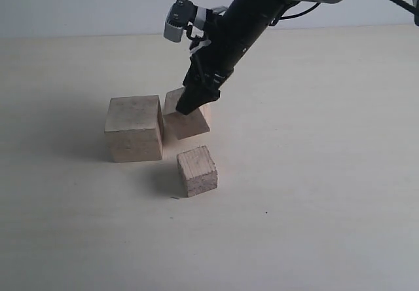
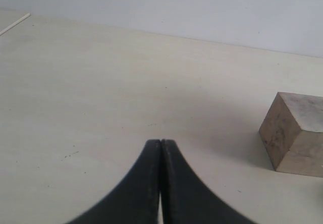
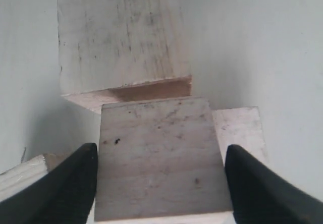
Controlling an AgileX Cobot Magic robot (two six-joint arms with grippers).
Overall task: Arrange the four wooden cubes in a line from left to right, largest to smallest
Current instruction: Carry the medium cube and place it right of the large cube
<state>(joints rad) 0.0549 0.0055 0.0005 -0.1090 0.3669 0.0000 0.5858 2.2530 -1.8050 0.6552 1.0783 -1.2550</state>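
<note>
The largest wooden cube (image 1: pixel 134 127) (image 3: pixel 118 37) (image 2: pixel 298 133) rests on the table at the left. Close to its right, a second, mid-sized cube (image 1: pixel 190 122) (image 3: pixel 156 128) sits tilted, and my right gripper (image 1: pixel 195 99) (image 3: pixel 160 149) is shut on it, one finger on each side. A smaller cube (image 1: pixel 196 170) (image 3: pixel 25 176) stands in front of them. The right wrist view shows a fourth small cube (image 3: pixel 239 128) just beyond the held one; it is hidden in the exterior view. My left gripper (image 2: pixel 161 143) is shut and empty.
The pale table (image 1: pixel 314 173) runs wide around the cubes. A light wall (image 1: pixel 78 2) rises behind its far edge. The right arm (image 1: pixel 262 2) slants down from the upper right over the cubes.
</note>
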